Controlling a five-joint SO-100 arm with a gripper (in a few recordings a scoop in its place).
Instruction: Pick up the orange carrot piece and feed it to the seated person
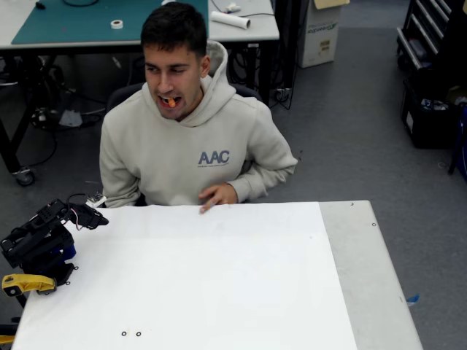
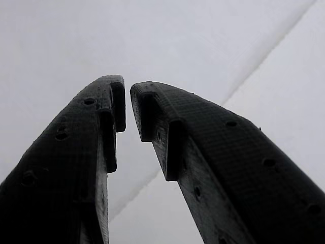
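Orange carrot piece (image 1: pixel 169 102) sits between the seated person's (image 1: pixel 191 146) lips at twelve o'clock, our empty end effector (image 2: pixel 127 109) nearly closed at nine o'clock over the counter (image 1: pixel 219 277); we judge it could drop if he relaxes his bite.

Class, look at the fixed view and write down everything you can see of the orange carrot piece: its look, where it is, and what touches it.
The orange carrot piece is a tiny bright-orange bit, rounded as far as can be told, too small to show texture. It sits in the open mouth of the seated person, held between the lips or teeth, with part of it hidden inside. Nothing else touches it. The gripper is nearly closed with nothing between its fingers, and sits folded back at the table's left edge, well away from the carrot.
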